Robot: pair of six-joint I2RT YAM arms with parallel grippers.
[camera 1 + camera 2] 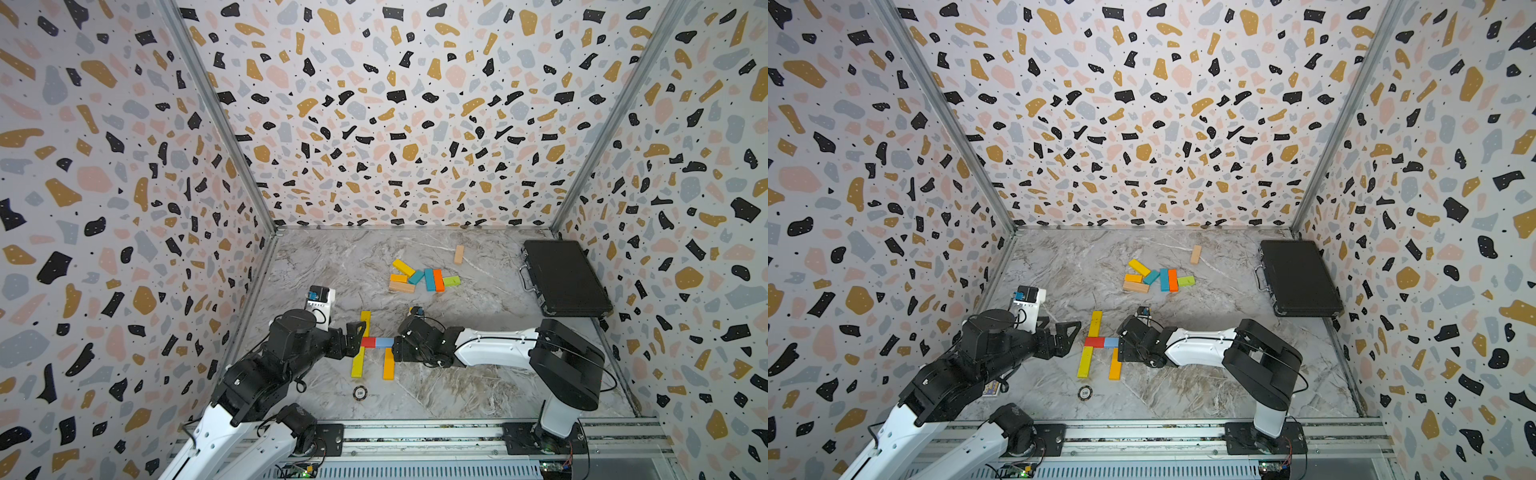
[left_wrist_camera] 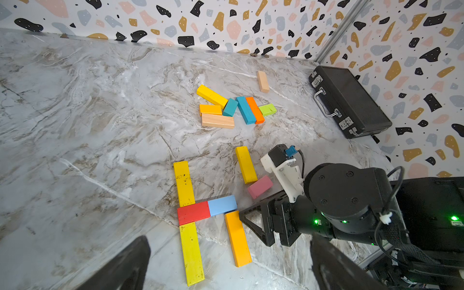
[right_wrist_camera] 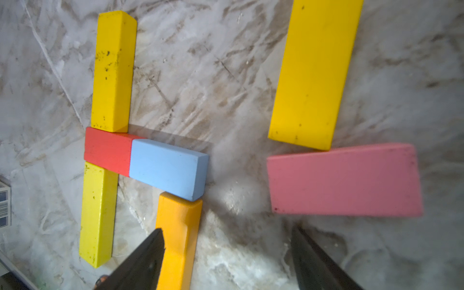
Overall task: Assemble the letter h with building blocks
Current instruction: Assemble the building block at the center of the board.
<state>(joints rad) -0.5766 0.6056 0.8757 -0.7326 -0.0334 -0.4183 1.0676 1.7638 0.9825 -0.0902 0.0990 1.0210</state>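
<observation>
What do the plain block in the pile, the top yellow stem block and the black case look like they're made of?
Plain block: bare wood, likely; pale with visible grain lines, matte.
Yellow block: probably painted wood; opaque satin coat, dark scuffs and chips.
Black case: textured matte shell, plastic or covered board, cannot tell; shiny metal-looking handle and latches.

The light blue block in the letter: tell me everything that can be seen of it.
The light blue block is a short, flat rectangular piece with a matte painted finish, probably wood, and clean, unmarked faces. It lies flat on the marble tabletop. One end butts against the red block, and together they form the crossbar. Near its free end, the tip of the long orange block meets its long side. The open right gripper hovers nearby without touching it.
</observation>
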